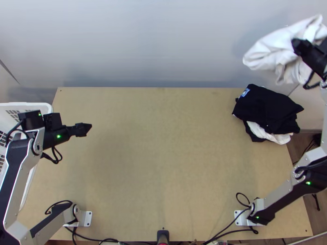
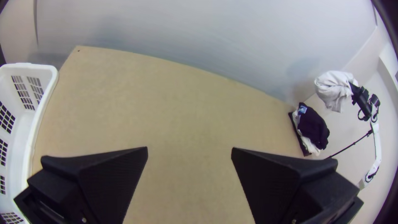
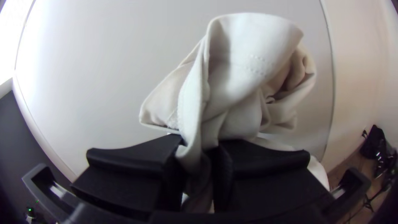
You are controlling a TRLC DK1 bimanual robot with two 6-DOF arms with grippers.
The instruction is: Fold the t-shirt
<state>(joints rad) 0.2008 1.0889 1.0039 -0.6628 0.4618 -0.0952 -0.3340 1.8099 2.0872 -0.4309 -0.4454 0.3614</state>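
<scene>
Over the left part of the light wooden table (image 1: 163, 163), the left gripper with wide black fingers (image 2: 189, 151) is held open near the white plastic basket (image 1: 30, 107), probably ready for a second grip. At the far right corner, a loose pile of black and white garments (image 1: 265, 108) is set aside, presumably so that folding is not hindered. Beyond it, the bunched white fabric t-shirt (image 1: 269, 49) is pinched in the black right gripper (image 3: 201, 155), likely raised so that it can be shaken loose
</scene>
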